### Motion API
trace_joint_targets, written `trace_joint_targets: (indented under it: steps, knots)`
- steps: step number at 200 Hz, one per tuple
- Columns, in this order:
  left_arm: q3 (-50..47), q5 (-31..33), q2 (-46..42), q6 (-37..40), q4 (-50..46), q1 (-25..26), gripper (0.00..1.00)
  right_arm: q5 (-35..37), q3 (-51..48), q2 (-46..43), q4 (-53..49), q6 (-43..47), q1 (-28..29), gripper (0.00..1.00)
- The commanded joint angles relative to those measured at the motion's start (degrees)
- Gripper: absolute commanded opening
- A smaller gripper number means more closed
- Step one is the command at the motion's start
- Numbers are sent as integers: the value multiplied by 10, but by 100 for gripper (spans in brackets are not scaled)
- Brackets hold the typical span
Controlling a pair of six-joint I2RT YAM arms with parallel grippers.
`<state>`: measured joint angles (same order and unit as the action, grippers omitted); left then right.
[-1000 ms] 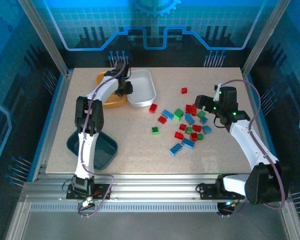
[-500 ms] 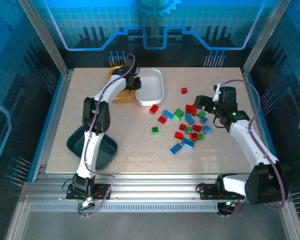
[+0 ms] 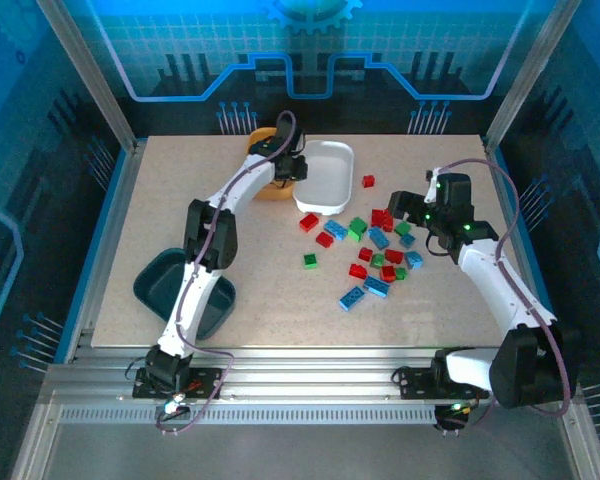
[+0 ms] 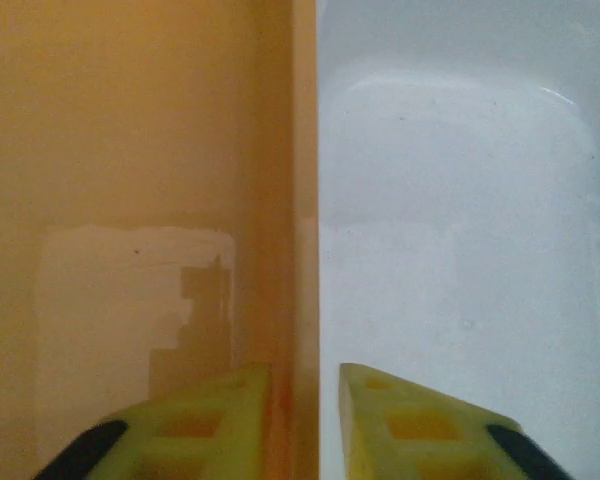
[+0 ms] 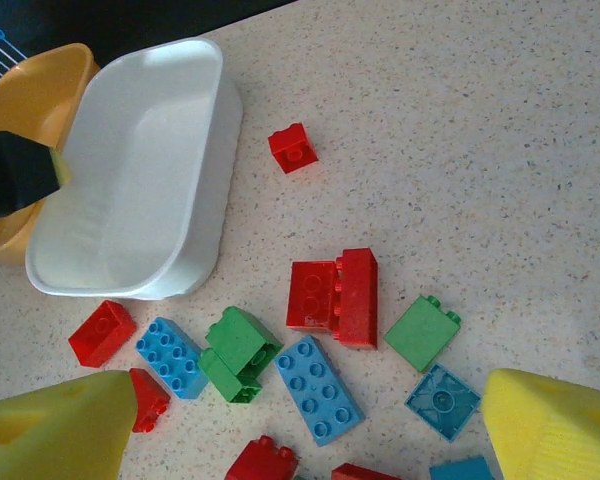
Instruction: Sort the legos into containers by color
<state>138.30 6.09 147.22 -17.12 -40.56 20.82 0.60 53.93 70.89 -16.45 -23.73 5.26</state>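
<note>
Top cam: orange tub (image 3: pixel 272 192) mostly hidden behind left gripper (image 3: pixel 285 172); both, plus white tub (image 3: pixel 332 172), now further right than 1 s ago. Teal tub (image 3: pixel 156 285) partly under L arm. 3 tubs; approx. 20 legos (image 3: pixel 378 240) loose on table, clumped. L wrist: close-set fingers (image 4: pixel 210 420) straddle abutting tub walls, clamp unclear. R wrist: right gripper (image 5: pixel 305 430) spread wide over bricks, some cut off.

There's a white tub (image 5: pixel 227 150), an orange-yellow tub (image 5: pixel 38 95) and a dark teal tub (image 3: pixel 155 285). The plain-coloured pieces are red bricks (image 5: pixel 294 148), green bricks (image 5: pixel 422 332) and light blue bricks (image 5: pixel 318 390). The table (image 3: pixel 270 290) is beige with fine dark speckles. The arms (image 3: pixel 495 285) are white with black joints. The right gripper (image 5: pixel 308 410) has bright yellow fingers (image 5: pixel 55 425). The back wall (image 3: pixel 180 40) is blue with a grid pattern.
</note>
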Motion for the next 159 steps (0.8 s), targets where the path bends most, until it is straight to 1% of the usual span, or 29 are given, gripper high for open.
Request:
trace_joint_targets:
  steps: [1,8,27,44,63,79,109,125,159]
  knots:
    - [15,-9,2,-26,-33,-2,41,-2,-8,0,3,6,8,91]
    - [11,-9,-3,-28,-36,-2,50,-2,-7,0,2,6,9,91]
    - [-18,-10,-34,-32,-30,-2,58,-3,-6,-1,2,7,11,91]
    - [-47,-18,-70,-33,-16,-2,59,-2,-6,-4,2,9,13,91]
    - [-56,-12,-95,-32,-21,-3,65,-1,-6,-6,1,9,14,91]
    - [-74,-7,-105,-33,-21,-9,68,-1,-5,-7,0,10,16,91]
    - [-138,-43,-118,-60,-2,-25,67,4,-4,-13,-3,12,20,91]
    - [-182,-49,-131,-58,21,-26,66,6,-3,-16,-6,14,21,91]
    - [-220,-58,-138,-56,48,-32,65,9,-5,-24,-9,17,24,92]
